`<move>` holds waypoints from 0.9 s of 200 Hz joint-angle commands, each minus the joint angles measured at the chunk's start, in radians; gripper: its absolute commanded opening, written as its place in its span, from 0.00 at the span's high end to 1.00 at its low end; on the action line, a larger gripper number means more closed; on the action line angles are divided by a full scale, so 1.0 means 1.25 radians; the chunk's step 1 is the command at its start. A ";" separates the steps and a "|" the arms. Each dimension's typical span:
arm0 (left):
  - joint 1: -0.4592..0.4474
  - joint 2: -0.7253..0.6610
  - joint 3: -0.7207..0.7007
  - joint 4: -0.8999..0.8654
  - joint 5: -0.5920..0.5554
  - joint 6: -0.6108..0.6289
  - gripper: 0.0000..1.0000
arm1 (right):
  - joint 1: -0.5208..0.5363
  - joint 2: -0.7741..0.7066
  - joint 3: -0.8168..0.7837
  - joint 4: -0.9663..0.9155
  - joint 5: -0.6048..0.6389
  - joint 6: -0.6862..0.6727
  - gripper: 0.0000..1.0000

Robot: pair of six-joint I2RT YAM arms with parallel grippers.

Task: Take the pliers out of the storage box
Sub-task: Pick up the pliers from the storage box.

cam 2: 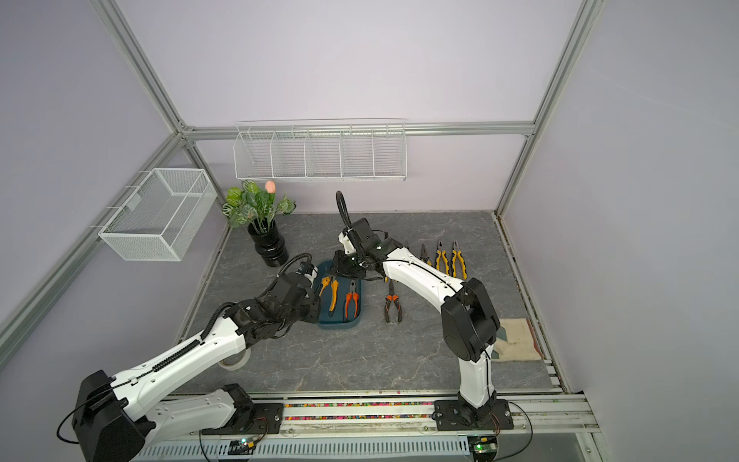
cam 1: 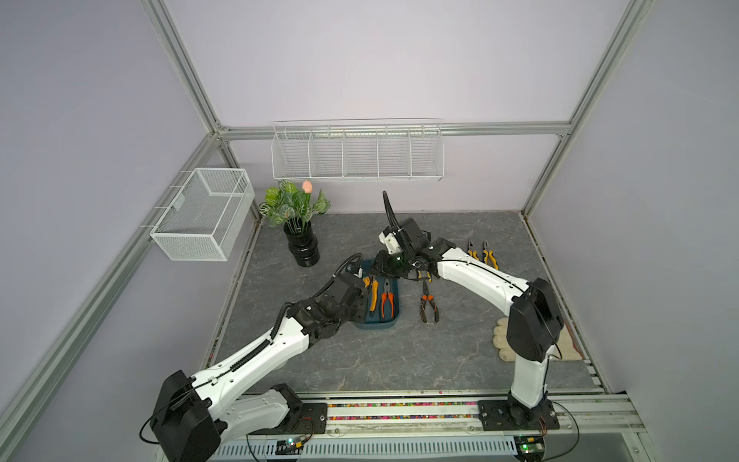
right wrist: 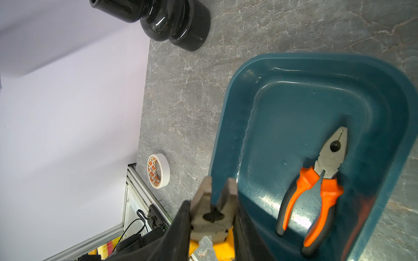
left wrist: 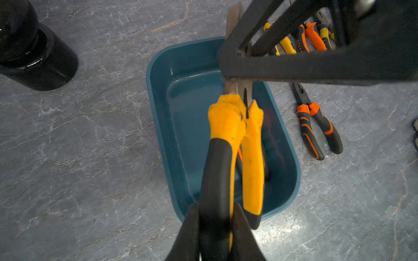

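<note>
The storage box point(cam 2: 338, 324) sits on the grey bench point(cam 1: 360, 360) just below the middle of the frame in both top views, between the two arms. A pair of yellow pliers point(left wrist: 228, 126) is held over the left half of the box, raised off its floor. Its head points toward the upper part of the frame and its handles toward the lower part.

The left pincer point(left wrist: 216, 210) is clamped on one black-and-yellow handle near its end, and the second handle hangs free beside it. The right pincer point(right wrist: 212, 205) reaches in from the right, its two fingers pressed against either side of the grey metal head. Both pincers thus grip the same tool at opposite ends. The tips of the pliers stand slightly apart.

A pair of orange pliers point(right wrist: 328, 192) lies flat on the box floor in the right half, head toward the upper frame, touched by neither pincer.

Outside the box, long-nosed pliers point(cam 1: 428, 304) with orange-and-black handles lie on the bench just to its right. A row of yellow-handled pliers point(cam 2: 442, 262) lies further right and higher in the frame, partly hidden behind the right arm. A black vase point(cam 1: 304, 248) holding a plant stands to the upper left of the box, apart from it. A roll of tape point(right wrist: 158, 170) lies near the bench's left edge.
</note>
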 commanded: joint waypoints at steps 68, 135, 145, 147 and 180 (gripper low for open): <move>-0.011 -0.008 0.027 0.060 0.005 0.008 1.00 | 0.023 0.037 0.032 -0.029 0.039 -0.040 0.75; -0.011 0.004 0.033 0.060 0.008 0.006 1.00 | 0.032 0.022 0.056 -0.074 0.090 -0.064 0.93; -0.010 0.006 0.035 0.060 0.003 0.003 0.94 | 0.034 0.020 0.063 -0.087 0.104 -0.071 0.93; -0.011 0.007 0.035 0.060 0.002 0.003 0.91 | 0.034 0.020 0.064 -0.089 0.107 -0.072 0.93; -0.011 0.000 0.035 0.057 -0.003 0.000 0.67 | 0.034 0.004 0.065 -0.111 0.152 -0.094 0.94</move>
